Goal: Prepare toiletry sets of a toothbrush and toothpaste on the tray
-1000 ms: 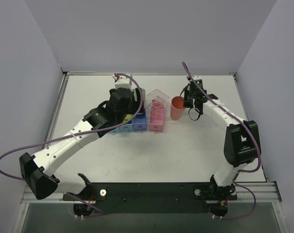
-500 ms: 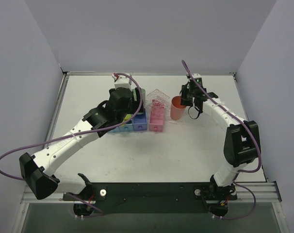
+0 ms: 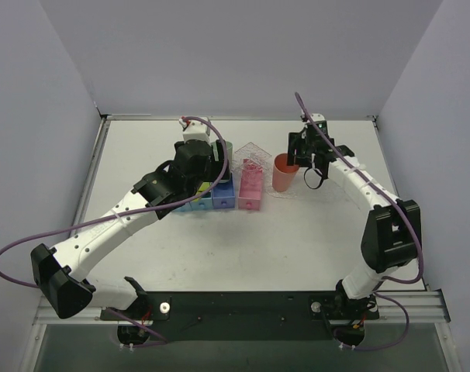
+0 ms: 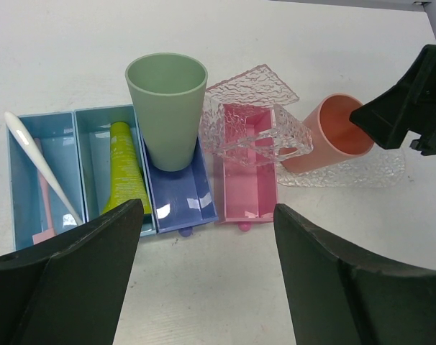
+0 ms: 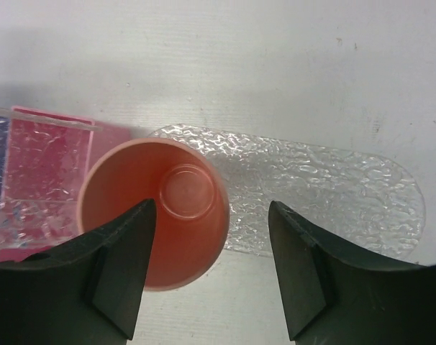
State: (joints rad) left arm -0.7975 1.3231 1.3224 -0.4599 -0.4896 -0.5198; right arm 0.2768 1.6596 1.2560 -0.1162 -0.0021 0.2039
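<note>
Fingers (image 4: 67, 287) of the left gripper (image 4: 207, 215) stand wide apart with nothing between them, hovering at the near side of a row of bins on the white table (image 4: 74, 50). From its wrist camera the toothbrush (image 4: 39, 162) lies in the leftmost light-blue bin (image 4: 24, 198), its long axis slanted across the bin, the rounded white end pointing to the far-left corner and the other end toward the near-right wall; a pinkish strip shows under it, and I cannot tell which end carries the bristles. A lime-yellow toothpaste tube (image 4: 124, 169) lies in the second light-blue bin (image 4: 92, 172), lengthwise along it, flat wide end nearest the camera and narrow end pointing away. A green cup (image 4: 167, 108) stands upright in the darker blue bin (image 4: 178, 198), and a clear textured piece (image 4: 257, 86) sits tilted on the pink box (image 4: 250, 187). From above, the left arm covers most of these bins, so only the wrist view shows their contents. The right gripper (image 5: 211, 208) is also spread wide and holds nothing, poised over the upright salmon cup (image 5: 157, 223), 1 finger over its mouth and the other over the tray (image 5: 333, 194). Looking straight down, that wrist view shows the cup's bare bottom and the tray's oblong shape running left to right, the cup standing on its left end. The tray holds neither toothbrush nor toothpaste.
</note>
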